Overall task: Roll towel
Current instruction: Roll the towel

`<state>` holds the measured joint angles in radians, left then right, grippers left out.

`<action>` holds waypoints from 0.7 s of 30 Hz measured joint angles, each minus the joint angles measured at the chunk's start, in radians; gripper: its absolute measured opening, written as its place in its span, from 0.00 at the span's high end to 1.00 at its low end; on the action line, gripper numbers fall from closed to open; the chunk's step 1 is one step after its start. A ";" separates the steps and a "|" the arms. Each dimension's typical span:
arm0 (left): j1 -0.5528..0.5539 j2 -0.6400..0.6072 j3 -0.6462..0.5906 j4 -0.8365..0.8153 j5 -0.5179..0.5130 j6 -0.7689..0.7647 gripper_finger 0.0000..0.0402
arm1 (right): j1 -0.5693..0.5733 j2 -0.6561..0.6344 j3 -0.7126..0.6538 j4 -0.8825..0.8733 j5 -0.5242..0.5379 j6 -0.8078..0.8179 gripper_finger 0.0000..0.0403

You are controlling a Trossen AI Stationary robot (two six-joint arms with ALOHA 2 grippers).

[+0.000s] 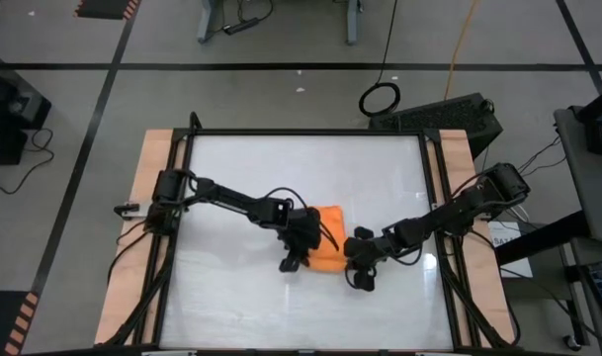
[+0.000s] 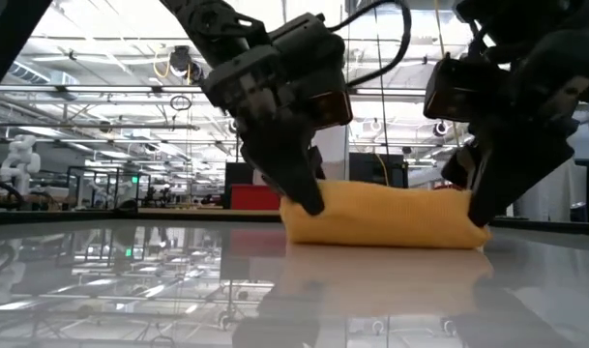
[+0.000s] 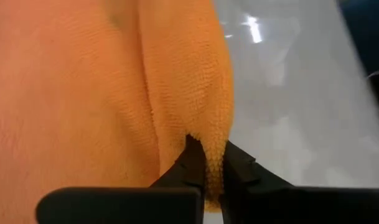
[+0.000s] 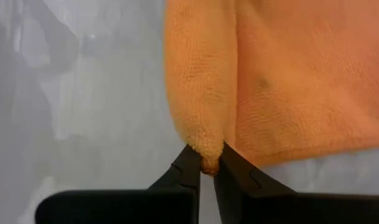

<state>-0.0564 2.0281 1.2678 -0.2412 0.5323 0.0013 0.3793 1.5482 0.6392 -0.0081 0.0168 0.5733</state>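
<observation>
**High view: both grippers pinching towel's near edge**

Towel (image 1: 327,248) near table (image 1: 241,168) centre, between the arms. Left gripper (image 3: 213,163) clamped on a raised fold at one end of the edge; right gripper (image 4: 205,157) clamped on the other. Low view: already bunched into a low roll. Matched end grips probably there to keep the edge straight and level while turning it over. Risk: uneven pull, skewed roll.

Bare table (image 1: 281,178) around towel (image 1: 328,252)
</observation>
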 joint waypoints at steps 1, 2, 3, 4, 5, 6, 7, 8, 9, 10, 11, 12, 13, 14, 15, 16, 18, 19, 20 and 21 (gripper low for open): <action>0.007 0.000 0.000 0.000 0.027 -0.028 0.95 | 0.003 0.000 0.000 0.002 0.001 0.028 0.96; 0.013 0.000 0.000 0.001 0.055 -0.059 0.95 | 0.007 0.000 0.000 0.005 0.002 0.053 0.96; 0.019 0.000 0.000 0.001 0.082 -0.086 0.95 | 0.010 0.000 0.000 0.015 0.002 0.077 0.96; 0.025 0.000 0.000 0.001 0.105 -0.110 0.95 | 0.015 0.000 0.000 0.026 0.002 0.098 0.96; 0.027 0.000 0.000 0.001 0.125 -0.134 0.95 | 0.017 0.000 0.001 0.037 0.001 0.120 0.96; 0.030 0.000 0.000 0.001 0.142 -0.155 0.95 | 0.017 0.000 0.001 0.045 0.001 0.142 0.96; 0.032 0.000 0.000 0.001 0.159 -0.175 0.95 | 0.016 0.000 0.001 0.052 0.001 0.168 0.96; 0.033 0.000 0.000 0.001 0.176 -0.196 0.95 | 0.015 0.000 0.001 0.059 0.001 0.192 0.96; 0.035 0.000 0.000 0.001 0.187 -0.217 0.95 | 0.015 0.000 0.001 0.063 0.000 0.216 0.96; 0.037 0.000 0.000 0.000 0.190 -0.235 0.95 | 0.015 0.000 0.001 0.068 -0.004 0.240 0.96; 0.037 0.000 0.000 -0.002 0.191 -0.254 0.95 | 0.014 -0.001 0.001 0.073 -0.015 0.262 0.96; 0.037 0.000 0.000 -0.006 0.190 -0.267 0.95 | 0.011 -0.001 0.001 0.081 -0.025 0.281 0.96; 0.037 0.000 0.000 -0.010 0.182 -0.280 0.95 | 0.007 -0.001 0.001 0.086 -0.035 0.302 0.96; 0.037 0.000 0.000 -0.012 0.169 -0.288 0.95 | 0.002 -0.002 0.001 0.089 -0.049 0.320 0.96; 0.037 0.000 0.000 -0.014 0.153 -0.302 0.95 | -0.004 -0.002 0.001 0.092 -0.064 0.337 0.96; 0.037 0.000 0.000 -0.020 0.135 -0.313 0.95 | -0.011 -0.002 0.002 0.096 -0.082 0.351 0.96; 0.037 0.000 0.000 -0.036 0.100 -0.335 0.95 | -0.026 -0.002 0.002 0.103 -0.112 0.373 0.96; 0.036 0.003 0.000 -0.041 0.089 -0.340 0.95 | -0.035 -0.002 0.003 0.103 -0.120 0.385 0.96; 0.037 0.004 0.000 -0.048 0.085 -0.352 0.95 | -0.043 -0.002 0.003 0.103 -0.124 0.395 0.96; 0.037 0.006 0.000 -0.059 0.083 -0.361 0.95 | -0.052 -0.002 0.003 0.103 -0.126 0.405 0.96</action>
<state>-0.0196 2.0338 1.2678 -0.3001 0.6150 -0.3599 0.3275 1.5459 0.6422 0.0950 -0.1087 0.9781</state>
